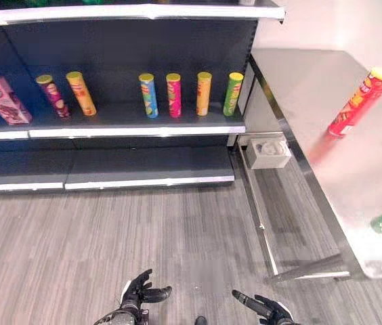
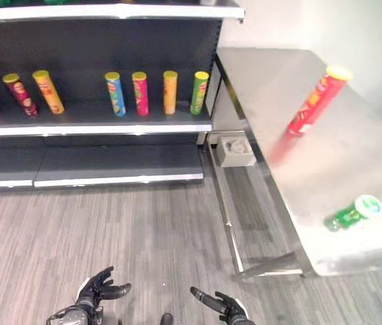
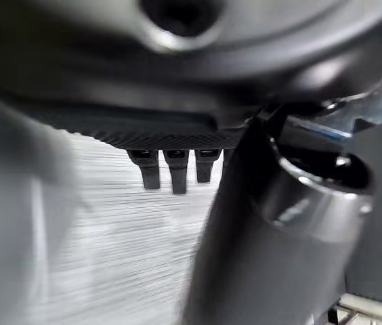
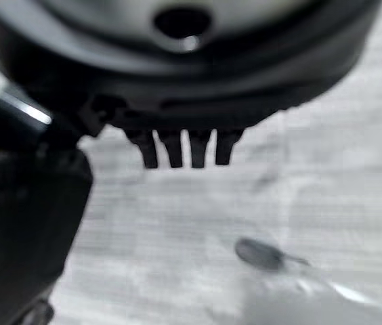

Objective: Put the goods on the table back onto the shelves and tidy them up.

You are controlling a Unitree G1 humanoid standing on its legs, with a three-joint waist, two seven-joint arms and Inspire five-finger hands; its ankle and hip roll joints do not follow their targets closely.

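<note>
While both hang low over the floor, each robot hand, left (image 1: 139,292) and right (image 1: 267,308), is spread and empty.

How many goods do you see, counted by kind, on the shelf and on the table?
Tall snack cans on the shelf: 6 (maroon, orange, blue, pink, orange, green)
Pink box on the shelf: 1
Red can on the table: 1
Green bottle on the table: 1
Total: 9, plus a white box at the shelf's left edge and some green goods on the top shelf

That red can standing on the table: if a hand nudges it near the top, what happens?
The red can is tall and narrow, so it would likely tip. Once down, its round body would probably roll on the smooth metal table.
</note>
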